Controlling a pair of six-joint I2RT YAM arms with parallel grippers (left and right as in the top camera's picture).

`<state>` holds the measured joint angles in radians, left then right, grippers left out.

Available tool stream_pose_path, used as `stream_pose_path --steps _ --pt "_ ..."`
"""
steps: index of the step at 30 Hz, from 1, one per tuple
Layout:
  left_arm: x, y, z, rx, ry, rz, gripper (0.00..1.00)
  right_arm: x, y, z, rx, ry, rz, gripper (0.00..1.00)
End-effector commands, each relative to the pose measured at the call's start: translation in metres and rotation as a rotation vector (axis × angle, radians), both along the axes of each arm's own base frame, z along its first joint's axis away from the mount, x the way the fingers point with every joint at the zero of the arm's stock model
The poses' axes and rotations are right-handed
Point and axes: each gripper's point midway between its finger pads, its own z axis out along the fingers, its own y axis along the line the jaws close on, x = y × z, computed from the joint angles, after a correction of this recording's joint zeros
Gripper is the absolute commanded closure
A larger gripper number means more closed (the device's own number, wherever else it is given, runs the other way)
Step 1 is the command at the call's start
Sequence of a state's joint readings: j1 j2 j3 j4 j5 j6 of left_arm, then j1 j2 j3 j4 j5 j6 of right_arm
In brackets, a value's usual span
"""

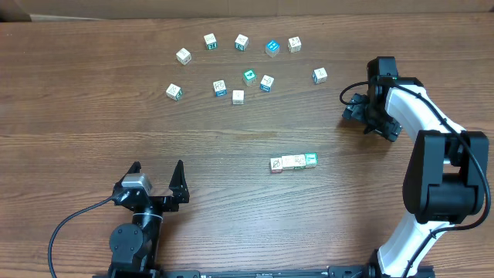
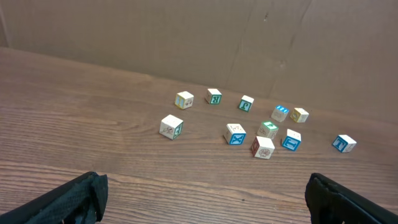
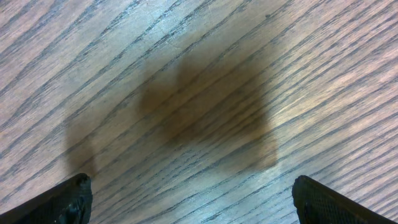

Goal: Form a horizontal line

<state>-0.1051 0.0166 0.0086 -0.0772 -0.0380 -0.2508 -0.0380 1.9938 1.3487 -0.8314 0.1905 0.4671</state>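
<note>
The horizontal line is a short row of touching small cubes at centre-right of the table, with tan and white faces and a green one at its right end. It shows only in the overhead view. My left gripper stands open near the front edge, well to the left of the row and holding nothing. My right gripper is open too, up and to the right of the row, over bare wood.
Several loose picture cubes lie scattered across the far half of the table, also seen ahead in the left wrist view. A cardboard wall backs the table. The right arm's white links run along the right side.
</note>
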Motion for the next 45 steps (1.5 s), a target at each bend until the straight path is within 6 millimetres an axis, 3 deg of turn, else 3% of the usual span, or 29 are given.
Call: stream_pose_path --steps 1,40,45 --pt "-0.0006 -0.0025 0.0016 0.025 -0.013 -0.014 0.0 0.0026 -0.0027 0.0144 -0.008 -0.038 -0.008 0.0" --pt "-0.0006 -0.0025 0.0016 0.025 -0.013 -0.014 0.0 0.0022 -0.0027 0.013 -0.008 -0.034 -0.008 0.0" --pt "-0.0006 -0.0025 0.0016 0.025 -0.013 -0.014 0.0 0.0042 -0.0025 0.0221 -0.009 -0.058 -0.008 0.0"
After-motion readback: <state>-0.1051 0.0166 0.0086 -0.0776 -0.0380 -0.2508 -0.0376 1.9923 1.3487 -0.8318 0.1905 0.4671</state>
